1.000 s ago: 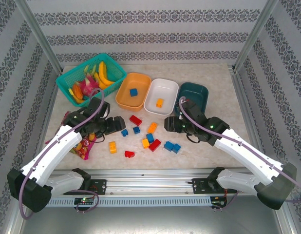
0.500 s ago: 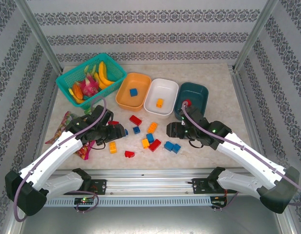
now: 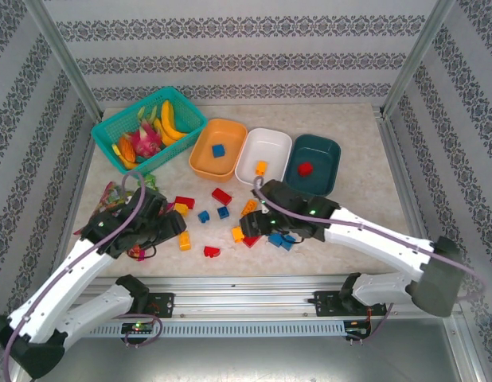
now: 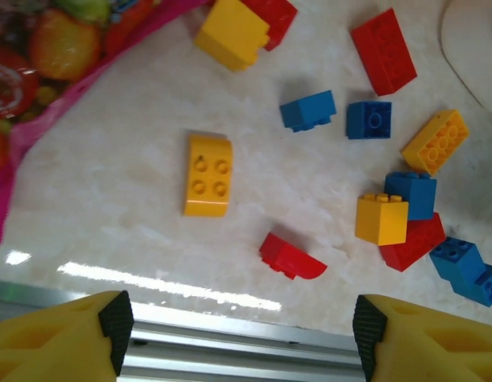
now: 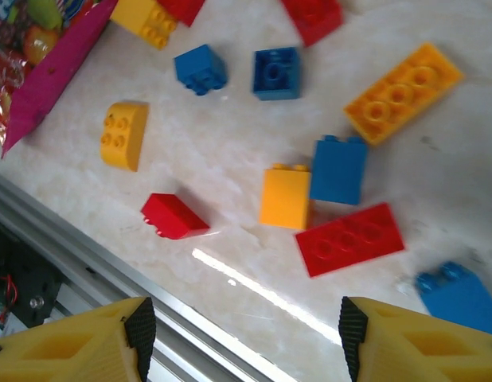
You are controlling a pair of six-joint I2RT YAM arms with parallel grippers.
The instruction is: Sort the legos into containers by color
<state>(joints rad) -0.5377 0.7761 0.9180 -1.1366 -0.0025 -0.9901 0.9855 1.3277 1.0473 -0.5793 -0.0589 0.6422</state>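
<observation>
The orange bowl (image 3: 200, 159) holds a blue lego, the white bowl (image 3: 274, 143) a yellow one, and the dark teal bowl (image 3: 326, 147) a red one (image 3: 306, 169). Loose legos lie scattered in front of the bowls. My left gripper (image 3: 170, 228) (image 4: 242, 334) is open and empty, hovering near the table's front edge; a red curved lego (image 4: 291, 256) and a yellow lego (image 4: 208, 174) lie ahead of it. My right gripper (image 3: 250, 227) (image 5: 246, 334) is open and empty over the middle cluster, where a yellow lego (image 5: 286, 196), a blue one (image 5: 338, 169) and a flat red one (image 5: 349, 239) touch.
A teal mesh basket (image 3: 148, 127) of toy fruit stands at the back left. A colourful snack bag (image 3: 111, 193) (image 4: 55, 56) lies under my left arm, beside the left legos. The metal rail (image 3: 246, 282) runs along the table's near edge.
My right gripper swung left from beside the teal bowl to over the middle cluster, uncovering the red lego in that bowl. My left gripper drew back toward the near left.
</observation>
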